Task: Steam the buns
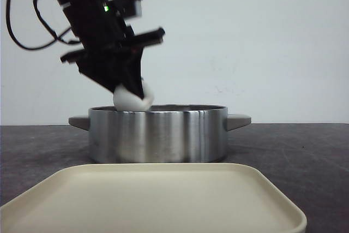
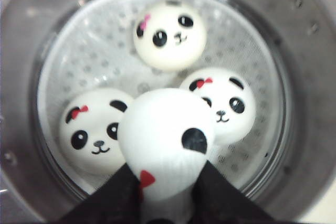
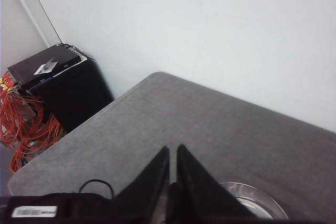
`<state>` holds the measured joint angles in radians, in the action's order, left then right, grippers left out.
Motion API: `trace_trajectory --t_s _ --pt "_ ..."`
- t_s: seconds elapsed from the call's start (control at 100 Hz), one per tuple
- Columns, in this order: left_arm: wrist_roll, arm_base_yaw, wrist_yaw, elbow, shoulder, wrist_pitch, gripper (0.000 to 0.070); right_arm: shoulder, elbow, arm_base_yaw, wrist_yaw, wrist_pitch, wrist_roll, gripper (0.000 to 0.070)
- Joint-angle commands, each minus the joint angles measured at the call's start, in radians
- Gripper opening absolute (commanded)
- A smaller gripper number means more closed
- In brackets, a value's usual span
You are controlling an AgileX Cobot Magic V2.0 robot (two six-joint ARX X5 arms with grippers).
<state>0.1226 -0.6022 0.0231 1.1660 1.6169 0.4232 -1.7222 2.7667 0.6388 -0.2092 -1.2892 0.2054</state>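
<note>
Left tool [image 1: 132, 92]: pinching one panda bun [image 2: 167, 142] between its dark fingers [image 2: 118, 195], held just above the rim of the steel steamer pot [image 1: 158, 133].
Held bun: tilted, one black ear and a red bow facing the wrist camera; it hangs over the gap between two buns below.
Buns in pot: three lie on the perforated white steamer liner [image 2: 86, 59], one at the far side [image 2: 169, 35], one by the near wall [image 2: 94, 129], one beside it [image 2: 226, 103].
Right tool [image 3: 173, 174]: fingers pressed nearly together, gripping nothing, well away over the grey surface [image 3: 173, 124].
Tray: cream tray [image 1: 158, 197] in front of the pot, bare.
Stage: my guess is the fourth and last bun is going in.
Risk: released here, it may land on its neighbours' domes and roll or settle lopsided, since the free patch of liner is small.
Risk: a soft bun squeezed hard may cling to a finger on release.
</note>
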Motion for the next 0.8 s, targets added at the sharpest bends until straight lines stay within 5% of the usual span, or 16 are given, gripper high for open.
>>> trace_trajectory --t_s 0.0,0.09,0.17,0.23,0.53,0.67,0.79 --pt "-0.004 -0.004 -0.003 0.015 0.019 -0.009 0.0045 -0.016 0.029 0.008 0.000 -0.005 -0.011 0.0017" --pt "0.003 -0.004 -0.003 0.015 0.021 0.001 0.0219 -0.016 0.029 0.008 0.000 -0.024 -0.011 0.0017" --pt "0.019 -0.004 -0.003 0.015 0.021 0.002 0.0506 -0.016 0.029 0.008 0.000 -0.040 -0.011 0.0017" --pt "0.026 -0.004 -0.003 0.015 0.021 0.008 0.0598 -0.016 0.029 0.008 0.000 -0.050 -0.011 0.0017" --pt "0.039 -0.002 0.011 0.020 -0.003 0.116 0.0580 -0.016 0.029 0.034 0.009 -0.086 -0.052 0.0017" --pt "0.066 0.000 0.043 0.020 -0.104 0.114 0.0341 -0.016 0.029 0.056 0.126 -0.131 -0.087 0.0016" --pt "0.067 0.009 0.065 0.020 -0.251 0.066 0.0207 -0.016 0.029 0.101 0.204 -0.130 -0.090 0.0016"
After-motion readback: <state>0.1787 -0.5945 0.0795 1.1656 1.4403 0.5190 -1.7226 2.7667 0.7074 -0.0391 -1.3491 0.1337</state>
